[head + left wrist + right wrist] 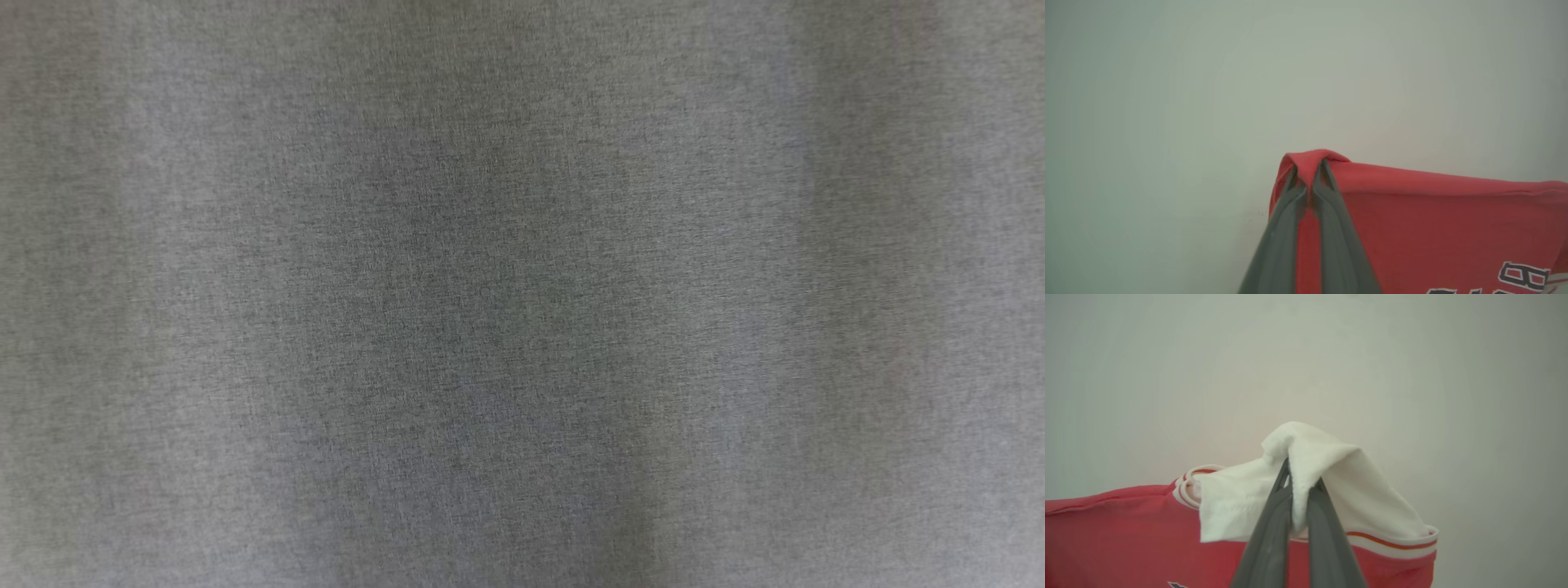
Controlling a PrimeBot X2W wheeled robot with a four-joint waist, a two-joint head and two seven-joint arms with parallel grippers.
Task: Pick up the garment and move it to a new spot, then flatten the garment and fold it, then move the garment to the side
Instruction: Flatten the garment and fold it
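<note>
The garment is a red shirt with white trim and dark lettering near its lower edge. In the left wrist view my left gripper is shut on a bunched red corner of it, and the cloth stretches away to the right. In the right wrist view my right gripper is shut on a white fold of the same garment, whose red body with its white and orange striped band runs off to the left. The garment spans between the two grippers.
A plain pale surface lies behind the garment in both wrist views. The head view looks at a grey woven surface with soft darker bands.
</note>
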